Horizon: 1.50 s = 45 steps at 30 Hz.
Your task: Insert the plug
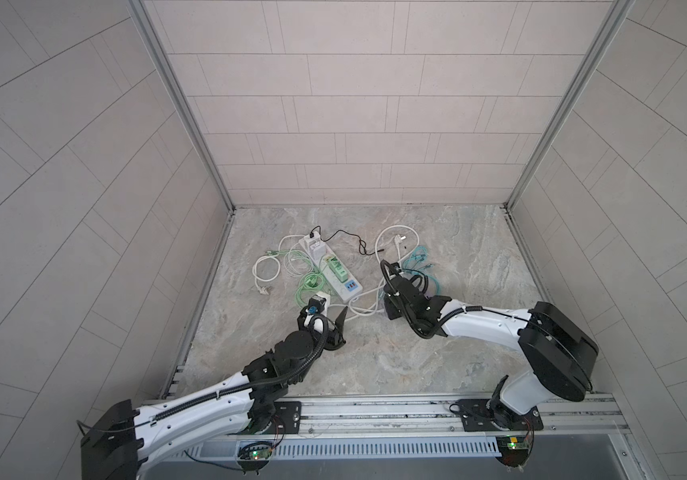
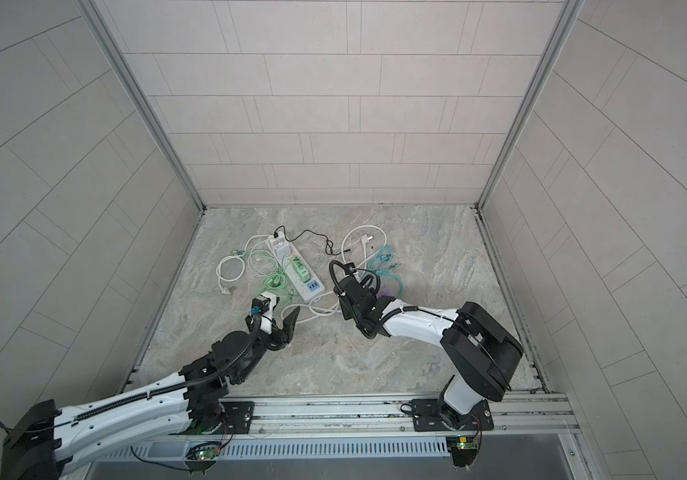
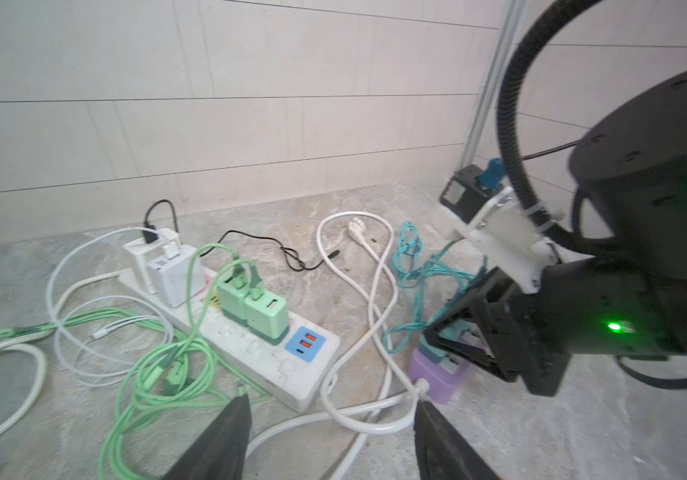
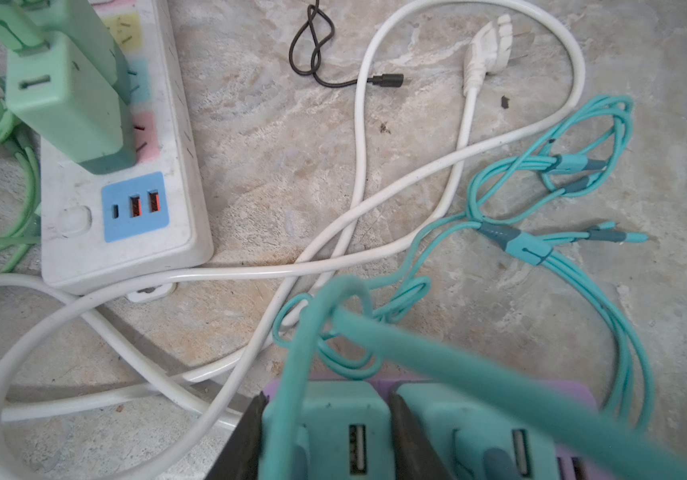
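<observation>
**Left gripper idle; right gripper on plug**

Left jaws stand apart, empty, near the long white plastic power strip. Right jaws clamp the square teal charger plug, which sits on the purple socket block at right. Seating judged underway; next, press straight down.

Top cams overhead; wrist cams low, close.

Right wrist view — the teal charger between the fingers of the right gripper runs off the frame edge, prongs out of sight, and a teal cable against the lens smears across the second charger. The purple power strip underneath shows only a sliver, and in both top views the wrist all but buries it — seated or not, can't tell.
</observation>
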### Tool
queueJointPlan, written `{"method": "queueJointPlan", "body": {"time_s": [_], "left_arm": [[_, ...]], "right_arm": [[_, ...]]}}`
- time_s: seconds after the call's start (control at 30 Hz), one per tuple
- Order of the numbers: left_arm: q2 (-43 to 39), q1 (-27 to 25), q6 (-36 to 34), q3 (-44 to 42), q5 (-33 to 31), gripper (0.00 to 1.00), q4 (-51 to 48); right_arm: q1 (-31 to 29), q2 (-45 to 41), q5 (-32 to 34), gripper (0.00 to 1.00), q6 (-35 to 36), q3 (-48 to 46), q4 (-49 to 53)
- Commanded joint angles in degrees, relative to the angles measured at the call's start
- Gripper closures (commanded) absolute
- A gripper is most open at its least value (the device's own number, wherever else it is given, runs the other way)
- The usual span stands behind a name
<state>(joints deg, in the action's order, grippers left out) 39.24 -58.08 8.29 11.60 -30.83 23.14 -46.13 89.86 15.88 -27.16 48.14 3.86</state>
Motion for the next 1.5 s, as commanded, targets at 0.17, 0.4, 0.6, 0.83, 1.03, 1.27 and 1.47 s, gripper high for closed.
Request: {"method": "queueJointPlan", "body": {"time_s": [0.17,0.4,0.6,0.83,1.03,1.27,1.47], "left_arm": [[-1.1,0.8,1.5,0.2,-12.5,0.29,-2.0],[-0.9,2.2,2.6,0.8,-15.5,0.28,-4.3],[-3.2,4.1,2.4,2.6,-19.6,0.19,-10.1],[-3.2,18.7,-2.6,4.8,-20.1,0.1,-13.3],[2.2,34.9,-4.3,5.5,-11.8,0.0,-6.8],[9.7,40.7,-9.3,-3.0,-4.8,0.0,11.3],[17.2,45.3,-10.3,-4.2,0.7,0.0,19.7]], "right_arm": [[-0.3,-2.5,-0.8,0.58,1.5,0.6,8.7],[-0.4,-7.7,-3.3,0.4,2.4,1.8,9.8],[-0.4,-14.7,-7.5,0.34,1.9,0.6,12.6],[0.1,-32.6,6.5,0.12,2.2,-7.8,10.5],[11.7,-41.7,19.2,0.01,2.5,-9.9,14.0],[30.1,-45.3,17.3,0.01,9.5,-16.0,7.5],[32.7,-46.8,20.9,0.01,13.3,-22.6,-5.5]]}}
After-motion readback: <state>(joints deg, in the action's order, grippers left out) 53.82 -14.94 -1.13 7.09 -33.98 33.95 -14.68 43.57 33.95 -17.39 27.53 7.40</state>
